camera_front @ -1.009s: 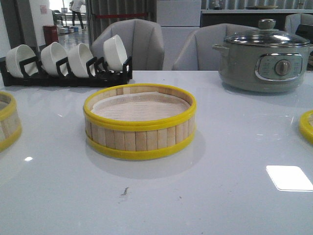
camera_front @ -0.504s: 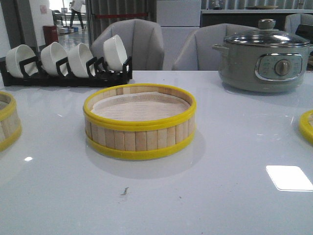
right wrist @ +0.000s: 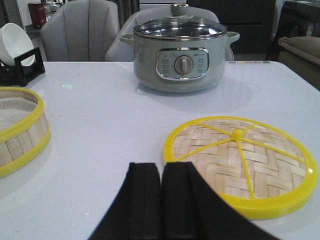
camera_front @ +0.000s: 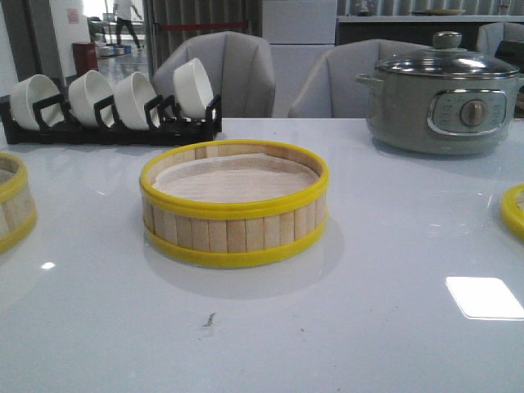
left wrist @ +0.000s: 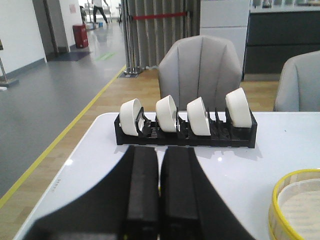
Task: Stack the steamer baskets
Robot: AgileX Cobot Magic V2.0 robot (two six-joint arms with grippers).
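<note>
A steamer basket (camera_front: 234, 205) sits in the middle of the white table (camera_front: 368, 327), flat on its base with the open side up and a white paper liner (camera_front: 225, 182) lying inside. It is round, so no side reads as longer than another; its slats stand upright between the two yellow rims. A second basket (camera_front: 11, 201) shows at the left edge of the front view, also upright, well apart from the first and cut off by the frame. Over on the right lies the woven lid (right wrist: 240, 162), flat on the table with its yellow spokes facing up; only a sliver of its rim reaches the front view.

Behind the middle basket stands a black rack (camera_front: 115, 127) holding four white bowls (camera_front: 135, 98) tipped on edge, and to the right a grey pot (camera_front: 446, 102) with a glass lid.

The left gripper (left wrist: 159, 200) hangs over the near left part of the table, fingers pressed together with nothing between them. The right gripper (right wrist: 161, 205) looks the same, closed and empty, just beside the woven lid, though whether it touches the table I cannot tell.
</note>
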